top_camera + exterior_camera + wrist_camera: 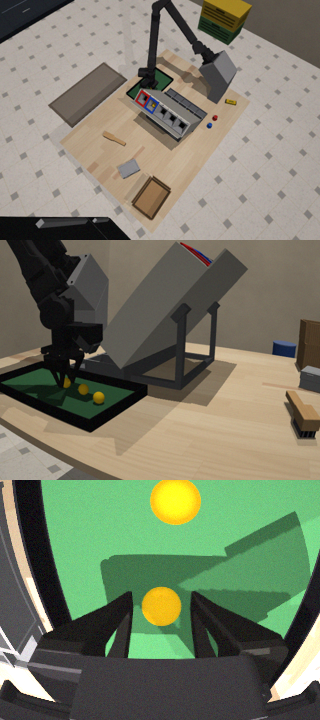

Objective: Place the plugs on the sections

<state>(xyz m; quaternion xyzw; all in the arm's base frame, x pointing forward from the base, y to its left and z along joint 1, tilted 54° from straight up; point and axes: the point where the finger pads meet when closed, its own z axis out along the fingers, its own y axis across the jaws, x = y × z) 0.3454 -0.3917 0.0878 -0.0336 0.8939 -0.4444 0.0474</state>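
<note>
My gripper [64, 382] is down in the green marble tray [69, 395], its fingers part-way closed around a yellow marble [161, 606] that lies on the tray floor. The wrist view shows a narrow gap on each side of this marble, so my gripper [161, 599] is not touching it. Two more marbles [83, 389] [98, 397] lie beside it. The red-banded funnel [142, 98] and blue-banded funnel [151, 104] sit at the left end of the grey cover; a yellow marble [154, 105] rests in the blue one. The red plug [214, 117] and blue plug [209, 125] stand on the table to the right.
The row of grey sections [186, 102] lies behind the cover. A grey box [218, 74], a small yellow block [230, 101], a wooden brush [114, 138], a small grey box [128, 168] and a cardboard box [151, 196] sit around the table.
</note>
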